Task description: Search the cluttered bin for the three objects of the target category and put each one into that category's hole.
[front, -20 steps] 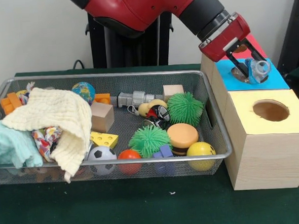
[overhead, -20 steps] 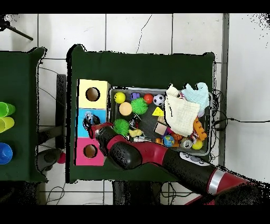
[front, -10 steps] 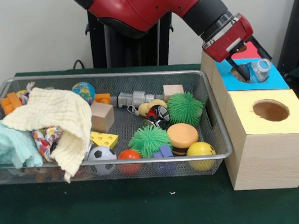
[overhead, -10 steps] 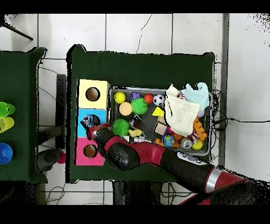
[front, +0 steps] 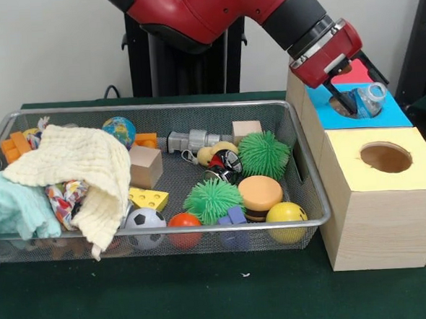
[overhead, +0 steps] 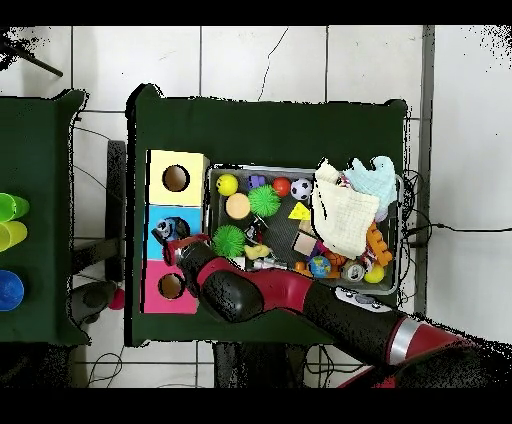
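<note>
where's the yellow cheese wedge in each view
Front view: the yellow cheese wedge with holes lies in the wire mesh bin's near half, left of centre, just right of the cream cloth.
Overhead view: the wedge sits mid-bin, just left of the cloth.
Shared landmark: the black-and-white soccer ball next to it.

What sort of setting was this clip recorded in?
Probably a robotics lab test cell: a green-covered table on a tiled floor, a wire mesh bin crammed with toys, and wooden sorting boxes with round holes beside the gripper.
</note>
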`<state>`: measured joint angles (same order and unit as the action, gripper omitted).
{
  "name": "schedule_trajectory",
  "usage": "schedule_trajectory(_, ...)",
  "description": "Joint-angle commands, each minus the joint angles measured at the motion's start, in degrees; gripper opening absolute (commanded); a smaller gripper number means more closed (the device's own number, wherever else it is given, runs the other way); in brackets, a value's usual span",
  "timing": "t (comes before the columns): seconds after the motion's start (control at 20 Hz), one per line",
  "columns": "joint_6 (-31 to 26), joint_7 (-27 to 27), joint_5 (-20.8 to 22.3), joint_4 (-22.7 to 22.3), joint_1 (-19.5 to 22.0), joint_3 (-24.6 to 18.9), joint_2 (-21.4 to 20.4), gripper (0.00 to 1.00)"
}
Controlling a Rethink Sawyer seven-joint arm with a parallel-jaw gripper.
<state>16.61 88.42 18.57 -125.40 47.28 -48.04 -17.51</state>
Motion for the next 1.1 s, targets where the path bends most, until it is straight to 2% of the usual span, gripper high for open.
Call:
schedule_trajectory(0.05,-8.32,10.64,-5.72,3.13,0.02,1.96,-7.21,1.0)
schedule_trajectory(0.3,-12.94,11.39,-9.13,-0.16,1.14,-0.55,-14.53,1.0)
schedule_trajectory(0.45,-15.72,9.99,-9.73,-0.4,0.38,0.78,-18.47,1.0)
schedule_trajectory(0.85,-18.98,13.17,-14.0,-1.48,1.56,-0.84,-21.27,1.0)
schedule_trajectory(1.1,-18.23,12.16,-14.49,-1.09,1.12,-0.33,-20.41,1.0)
